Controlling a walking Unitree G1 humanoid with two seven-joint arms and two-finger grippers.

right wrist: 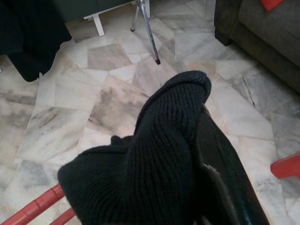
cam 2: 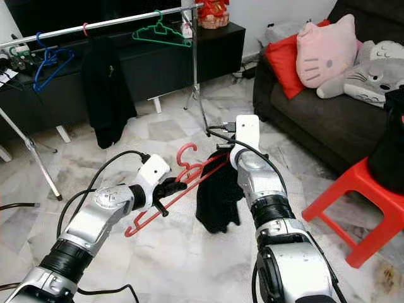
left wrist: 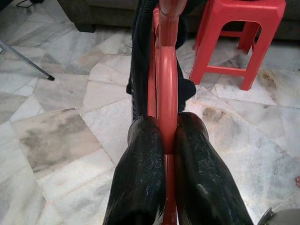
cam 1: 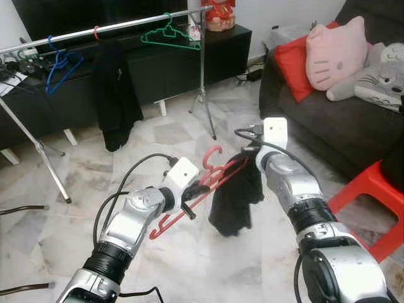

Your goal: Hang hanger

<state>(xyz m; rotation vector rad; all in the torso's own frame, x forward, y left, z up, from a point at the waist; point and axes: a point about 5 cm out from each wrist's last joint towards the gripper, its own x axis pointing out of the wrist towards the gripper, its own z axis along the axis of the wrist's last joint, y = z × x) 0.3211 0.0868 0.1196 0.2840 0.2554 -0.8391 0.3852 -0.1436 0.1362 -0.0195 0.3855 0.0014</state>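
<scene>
My left gripper (cam 1: 192, 197) is clamped on the red hanger (cam 1: 202, 189), both black fingers (left wrist: 140, 168) pressed flat against its upper shoulder near the hook, as the left wrist view makes plain. The hanger's long axis runs from about 7 o'clock up to 1 o'clock across the space in front of me, its hook (cam 1: 211, 154) pointing up toward 12. At the far end my right gripper (cam 1: 252, 165) sits buried in the black garment (cam 1: 237, 202) draped over that end of the hanger; in the right wrist view the knit cloth covers most of the finger line, so I judge it is pinching the cloth, but I cannot tell for sure (too much wool in the way). Beyond both hands, at roughly 11 o'clock and well apart, stands the clothes rail (cam 1: 126, 25) with a blue hanger (cam 1: 60, 66), a hanging black garment (cam 1: 115, 95) and a green hanger (cam 1: 170, 36) on it. The relation that matters: the rail lies ahead and to my left, above the hook, so I expect the hook must rise and swing toward 11, with my left arm the nearer one.
</scene>
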